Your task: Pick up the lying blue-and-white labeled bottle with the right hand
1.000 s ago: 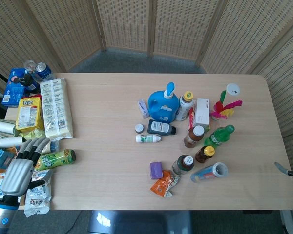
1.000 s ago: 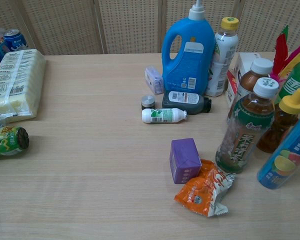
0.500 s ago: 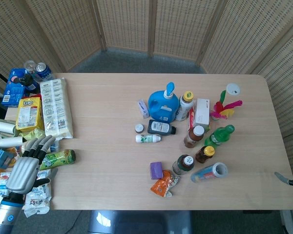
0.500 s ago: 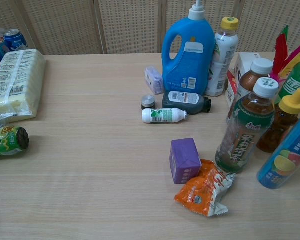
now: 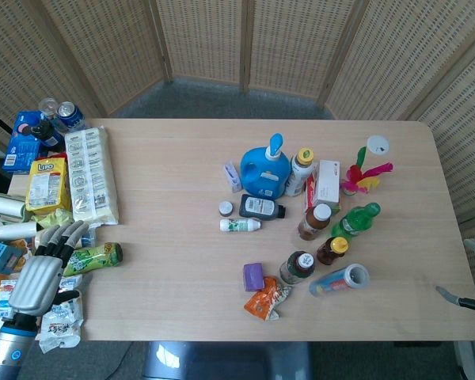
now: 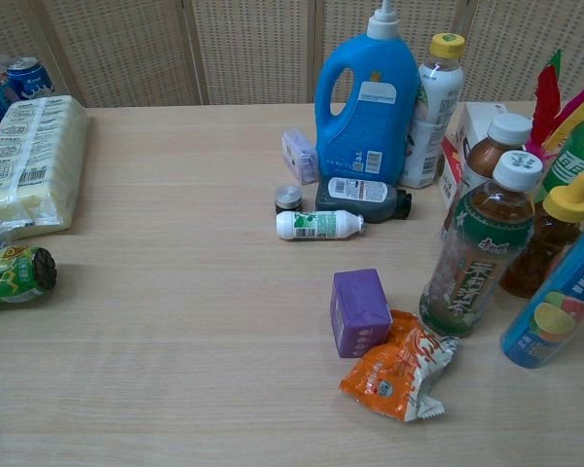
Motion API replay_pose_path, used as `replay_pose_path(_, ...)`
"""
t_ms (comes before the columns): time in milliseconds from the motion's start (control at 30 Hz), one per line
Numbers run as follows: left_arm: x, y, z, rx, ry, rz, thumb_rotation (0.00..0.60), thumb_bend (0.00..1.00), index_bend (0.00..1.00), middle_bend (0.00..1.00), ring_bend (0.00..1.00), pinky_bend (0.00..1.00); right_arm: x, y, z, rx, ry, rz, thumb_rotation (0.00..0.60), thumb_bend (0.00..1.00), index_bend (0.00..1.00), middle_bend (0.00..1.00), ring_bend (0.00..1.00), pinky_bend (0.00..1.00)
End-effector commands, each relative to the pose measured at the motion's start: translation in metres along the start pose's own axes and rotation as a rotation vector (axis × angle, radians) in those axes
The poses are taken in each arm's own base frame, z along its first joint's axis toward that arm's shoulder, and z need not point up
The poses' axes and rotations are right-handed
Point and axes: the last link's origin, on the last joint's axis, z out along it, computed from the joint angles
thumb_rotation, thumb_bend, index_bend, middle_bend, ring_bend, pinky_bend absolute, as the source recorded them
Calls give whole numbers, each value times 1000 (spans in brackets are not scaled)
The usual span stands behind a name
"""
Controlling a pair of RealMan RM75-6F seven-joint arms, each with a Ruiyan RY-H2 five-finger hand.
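Standing: blue-and-white labeled bottle (image 5: 339, 279) upright, front-right of the table, just beside the yellow-capped bottle (image 5: 332, 249).
Handling: I judge it light, smooth, apt to tip; I'd wrap its mid-body.
Fingers: my right hand (image 5: 459, 298) barely shows, so I cannot tell; my left hand (image 5: 36, 273) is spread and empty.

- Your left robot hand (image 5: 38, 269) hovers flat over the surface's left edge — back up, fingers (image 5: 59, 235) spread and extended forward, holding nothing.
- Your right arm shows only at the right edge — the robot hand itself is partly in sight.

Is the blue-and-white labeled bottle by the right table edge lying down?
Standing up. The blue-and-white labeled bottle stands upright, its open round end facing the camera.
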Motion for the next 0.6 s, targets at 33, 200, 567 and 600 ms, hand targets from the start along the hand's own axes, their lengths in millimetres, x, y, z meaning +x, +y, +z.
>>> replay_pose_path(33,-1,1,1,-2,-2,0,600,378,0,0,0,0,-2,-3,-4,11,-10,-7,475,155,0,0,0,0)
replay_pose_path(200,-2,2,2,-4,-7,1,600,379,0,0,0,0,-8,-10,-11,31,-43,-6,473,155,0,0,0,0)
replay_pose_path(567,-2,0,1,4,-7,0,600,378,0,0,0,0,-32,-34,-10,112,-132,9,471,155,0,0,0,0)
replay_pose_path(600,-2,-1,1,6,-5,-1,600,378,0,0,0,0,-34,-36,-9,120,-139,8,472,155,0,0,0,0)
